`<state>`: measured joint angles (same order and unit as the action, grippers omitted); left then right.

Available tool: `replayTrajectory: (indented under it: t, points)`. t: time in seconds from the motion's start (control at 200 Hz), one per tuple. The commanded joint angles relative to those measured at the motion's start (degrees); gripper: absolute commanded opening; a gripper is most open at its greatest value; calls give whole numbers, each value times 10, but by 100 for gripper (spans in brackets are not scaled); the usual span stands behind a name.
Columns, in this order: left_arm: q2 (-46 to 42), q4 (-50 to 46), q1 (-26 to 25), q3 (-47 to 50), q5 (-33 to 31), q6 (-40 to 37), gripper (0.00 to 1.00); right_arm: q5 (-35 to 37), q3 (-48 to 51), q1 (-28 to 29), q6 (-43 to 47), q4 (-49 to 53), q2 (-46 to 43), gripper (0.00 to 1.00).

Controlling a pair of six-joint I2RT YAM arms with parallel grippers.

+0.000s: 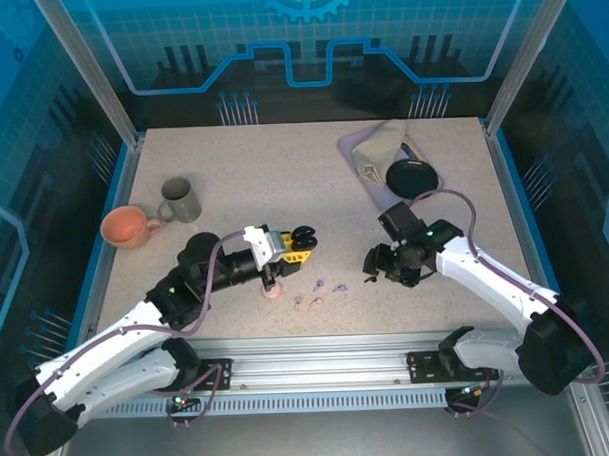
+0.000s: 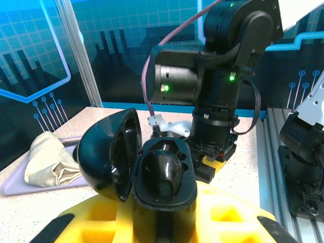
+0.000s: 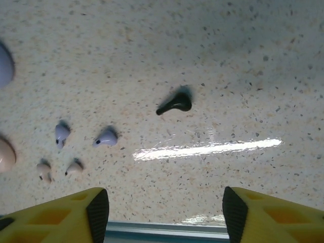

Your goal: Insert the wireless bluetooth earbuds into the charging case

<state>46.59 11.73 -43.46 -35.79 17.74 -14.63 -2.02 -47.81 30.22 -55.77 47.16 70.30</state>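
Nearest the arm bases, two pink earbuds (image 3: pixel 74 168) lie close together on the desk (image 1: pixel 232 160), straight in front of the black case (image 1: pixel 305 234) on its near side. Two lavender earbuds (image 3: pixel 106 137) lie just beyond them, still nearer than the black case and a little to its right. A pink case (image 1: pixel 273 290) stands on the desk to the near left of the black case, below the left arm's wrist.

The left pincer (image 1: pixel 293 244) is clamped on the black case and holds it above the desk. The case is open, with its lid swung out to one side. In the left wrist view something glossy and black sits in the case's base; whether it is an earbud I cannot tell.

To the right of the black case, a lone black earbud (image 3: pixel 174 104) lies on bare desk. The right pincer (image 3: pixel 165 212) hangs over that spot with its fingers set wide and nothing between them, not touching the earbud.

Farther back and left of the black case stand an orange cup (image 1: pixel 124 226) and a grey mug (image 1: pixel 180 199). Far back to its right, a tray (image 1: pixel 350 144) carries a crumpled cloth (image 1: pixel 380 145) and a black disc (image 1: pixel 411 176).
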Motion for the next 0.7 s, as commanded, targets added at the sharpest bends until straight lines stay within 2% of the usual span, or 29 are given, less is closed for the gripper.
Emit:
replayTrajectory:
  t: [0.0, 0.075, 0.24, 0.425, 0.695]
  points:
    - [-10, -2, -4, 10, 3, -19, 1, -8, 8, -1, -40, -43, 26, 60]
    - [-9, -3, -4, 11, 8, -19, 1, -14, 3, 0, -33, -44, 57, 56]
    - [-7, -3, -4, 11, 10, -22, 1, -10, -7, 0, -24, -55, 109, 54]
    - [-7, -1, -5, 10, 11, -19, 1, -15, -10, -2, -25, -85, 147, 52]
    - [-6, -5, -5, 7, 10, -20, 1, 8, -23, -10, -24, -75, 174, 47]
